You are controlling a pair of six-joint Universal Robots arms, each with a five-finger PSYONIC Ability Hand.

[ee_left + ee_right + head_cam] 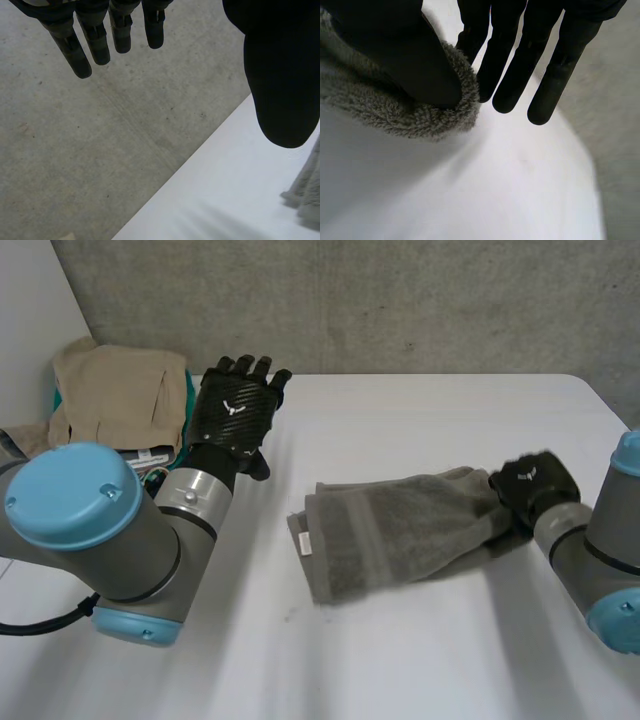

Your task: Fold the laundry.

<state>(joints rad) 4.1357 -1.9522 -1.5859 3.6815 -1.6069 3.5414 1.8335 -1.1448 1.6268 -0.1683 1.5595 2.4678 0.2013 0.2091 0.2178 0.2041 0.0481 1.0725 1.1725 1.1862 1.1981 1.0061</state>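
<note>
A grey towel (400,530) lies loosely folded on the white table (420,410), right of the middle. My right hand (535,485) is at its right end. In the right wrist view the towel's fluffy edge (410,117) is pinched between the thumb (400,55) and the nearest of the straight fingers (515,75). My left hand (232,405) is raised over the table's back left, away from the towel, with fingers (95,40) straight and spread from the thumb (280,75), holding nothing. A bit of the towel (305,195) shows below that thumb.
A pile of beige clothes (115,395) lies at the back left on something teal. A concrete wall (400,300) stands behind the table. The table's far edge (200,150) runs below my left hand's fingertips.
</note>
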